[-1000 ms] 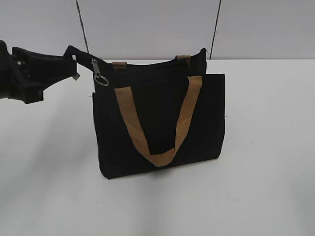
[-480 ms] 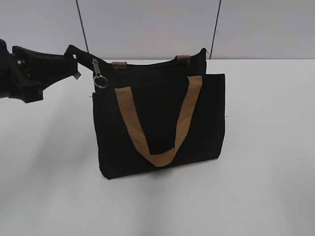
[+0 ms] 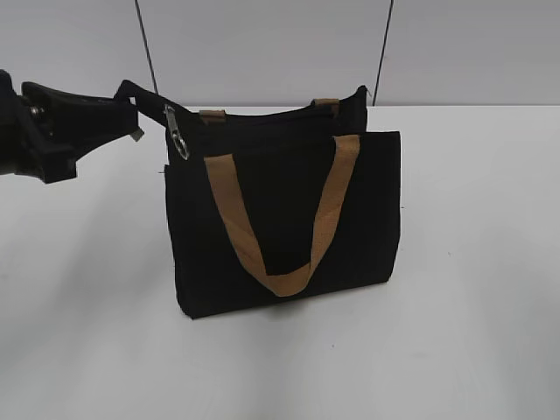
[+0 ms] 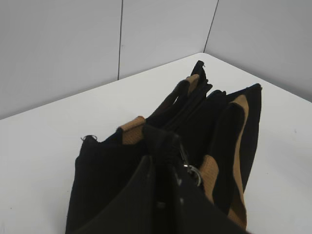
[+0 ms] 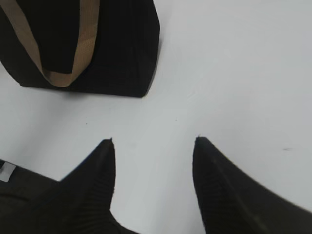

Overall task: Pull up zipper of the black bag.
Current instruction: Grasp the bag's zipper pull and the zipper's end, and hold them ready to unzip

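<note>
The black bag (image 3: 284, 219) stands upright on the white table with tan handles (image 3: 280, 219). The zipper (image 3: 262, 116) runs along its top edge. Its silver pull tab and ring (image 3: 179, 140) hang at the left end. My left gripper (image 3: 129, 112) is shut on the black fabric end at the bag's top left corner, just left of the pull tab. In the left wrist view the gripper (image 4: 163, 163) pinches that fabric, with the ring (image 4: 193, 171) beside the right finger. My right gripper (image 5: 153, 141) is open and empty over bare table, with the bag (image 5: 112, 44) beyond it.
The white table (image 3: 472, 262) spreads around the bag. A grey wall with dark seams (image 3: 262, 44) stands behind it. My right arm does not show in the exterior view.
The silver ring has swung and now shows edge-on. The fabric end in my left gripper looks unchanged. The bag and left arm have barely moved, but my right arm has moved.
</note>
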`<state>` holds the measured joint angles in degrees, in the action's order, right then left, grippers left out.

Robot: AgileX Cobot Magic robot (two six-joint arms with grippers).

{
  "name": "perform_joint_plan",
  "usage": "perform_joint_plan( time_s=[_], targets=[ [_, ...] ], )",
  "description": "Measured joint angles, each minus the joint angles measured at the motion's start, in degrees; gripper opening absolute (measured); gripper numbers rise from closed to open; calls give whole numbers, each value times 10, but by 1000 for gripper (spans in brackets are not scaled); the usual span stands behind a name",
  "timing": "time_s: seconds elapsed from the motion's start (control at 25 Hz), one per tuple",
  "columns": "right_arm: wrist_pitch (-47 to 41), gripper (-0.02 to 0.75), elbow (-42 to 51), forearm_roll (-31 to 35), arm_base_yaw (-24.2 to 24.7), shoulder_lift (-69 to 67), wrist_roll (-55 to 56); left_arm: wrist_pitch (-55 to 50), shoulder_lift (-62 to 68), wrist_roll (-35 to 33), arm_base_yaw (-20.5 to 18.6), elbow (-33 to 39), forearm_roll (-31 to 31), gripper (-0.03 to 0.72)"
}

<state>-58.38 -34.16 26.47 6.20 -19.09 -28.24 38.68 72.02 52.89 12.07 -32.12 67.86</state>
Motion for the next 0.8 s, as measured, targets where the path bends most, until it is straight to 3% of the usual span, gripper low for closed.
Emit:
perform_joint_plan(
  time_s=[0.24, 0.52, 0.68, 0.8],
  targets=[
    [32, 401, -48, 16, 0, -85, -40, 0, 0, 0, 0, 0, 0, 21],
    [56, 401, -61, 181, -10, -177, -154, 9, 0, 0, 0, 0, 0, 21],
    [100, 401, -62, 209, -60, -243, -189, 13, 0, 0, 0, 0, 0, 21],
    [149, 401, -67, 211, -131, -320, -201, 13, 0, 0, 0, 0, 0, 21]
  ],
)
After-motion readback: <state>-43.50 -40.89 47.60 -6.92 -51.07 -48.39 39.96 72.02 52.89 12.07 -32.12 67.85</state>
